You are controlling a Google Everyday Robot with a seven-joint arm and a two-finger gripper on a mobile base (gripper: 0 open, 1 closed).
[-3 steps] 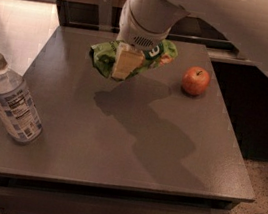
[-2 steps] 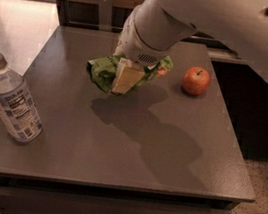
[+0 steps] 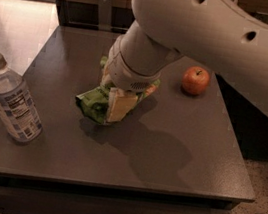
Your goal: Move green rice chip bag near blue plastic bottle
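Green rice chip bag [image 3: 93,104]: camera view, single entry. The bag is held in my tool [image 3: 117,107], which is closed narrow on it. One pale finger [image 3: 121,105] lies across the bag's front, and crumpled green foil sticks out to the left of it and a little at the wrist's right edge. The bag hangs low over the middle of the surface [image 3: 181,162]. Its shadow starts right at its lower edge; I cannot tell whether it touches the top.

Change against the frames of a second ago: the bag and tool were then over the far part of the surface, level with the red apple [image 3: 195,80]. They have since come forward and somewhat left, and sit lower, with the shadow now drawn in close under the bag. My arm [image 3: 212,30] reaches in further from the upper right and covers more of the far edge.

The blue plastic bottle [image 3: 11,100] has not moved. It stands near the left edge of the surface, cap up and leaning left as seen here. The bag is closer to it than before but clearly apart, with bare top between them. The apple is also unmoved, resting on the far right of the surface, now well behind and to the right of the bag.
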